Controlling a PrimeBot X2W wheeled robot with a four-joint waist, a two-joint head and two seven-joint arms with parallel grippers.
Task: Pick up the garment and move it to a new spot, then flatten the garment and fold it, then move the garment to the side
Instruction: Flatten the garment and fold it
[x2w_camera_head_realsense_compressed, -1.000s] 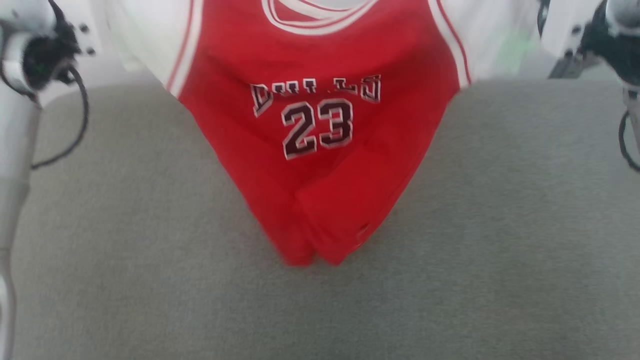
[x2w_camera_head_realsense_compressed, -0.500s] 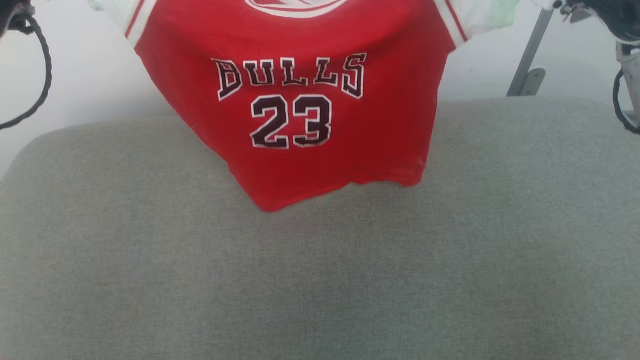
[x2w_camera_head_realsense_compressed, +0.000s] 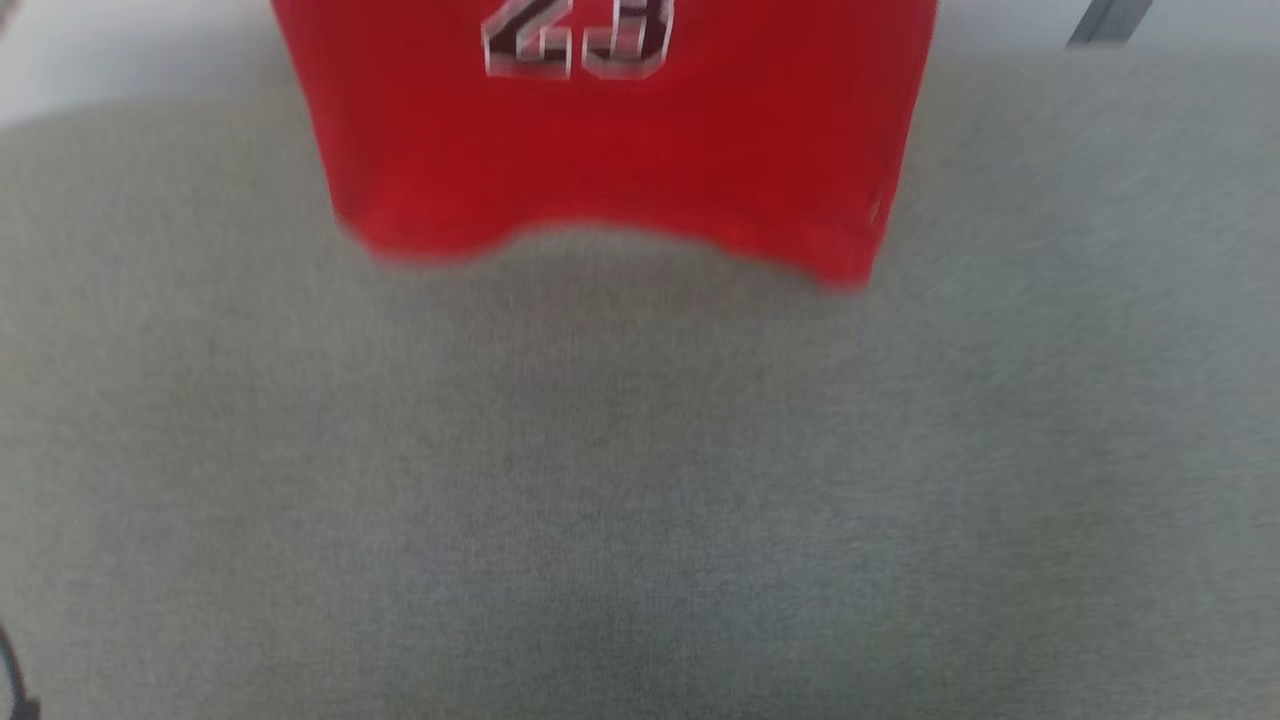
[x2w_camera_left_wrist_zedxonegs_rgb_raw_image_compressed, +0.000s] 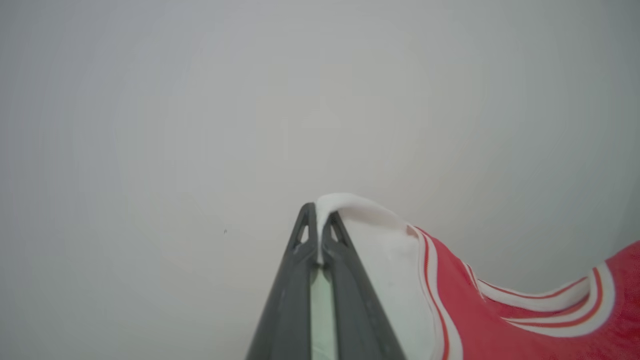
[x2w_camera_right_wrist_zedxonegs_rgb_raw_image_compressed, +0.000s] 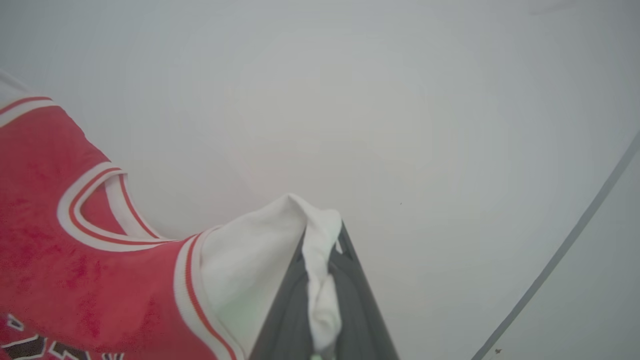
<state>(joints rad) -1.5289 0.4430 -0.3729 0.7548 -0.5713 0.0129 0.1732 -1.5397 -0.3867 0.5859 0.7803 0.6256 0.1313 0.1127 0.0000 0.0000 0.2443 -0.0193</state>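
1. At my own fingertips first: my left gripper (x2w_camera_left_wrist_zedxonegs_rgb_raw_image_compressed: 317, 235) is pressed together on a thin fold of a white sleeve (x2w_camera_left_wrist_zedxonegs_rgb_raw_image_compressed: 380, 260), with cloth peeking just past the tips.
2. My right gripper (x2w_camera_right_wrist_zedxonegs_rgb_raw_image_compressed: 322, 245) is likewise clamped. It pinches a thicker bunch of the other sleeve (x2w_camera_right_wrist_zedxonegs_rgb_raw_image_compressed: 250, 255), which wraps over one finger.
3. Between the two hangs the garment (x2w_camera_head_realsense_compressed: 620, 150), red chest towards me and neckline sagging in a curve. Its wavy hem is low over the grey padded surface (x2w_camera_head_realsense_compressed: 640, 480). Whether the hem touches it I cannot tell, as the head view is blurred.
4. I judge it light, soft and limp: it keeps no shape of its own, will swing easily and drape wherever it lands. The knit should not be slippery, though a shallow pinch could creep out.
5. For spreading, the best holds look to be the shoulders or sleeve seams, wide apart. For folding, I would take the hem corners and shoulders, pinching both layers together.
6. Farther off are a pale wall (x2w_camera_left_wrist_zedxonegs_rgb_raw_image_compressed: 200, 100) and a thin grey pole (x2w_camera_right_wrist_zedxonegs_rgb_raw_image_compressed: 560, 250).
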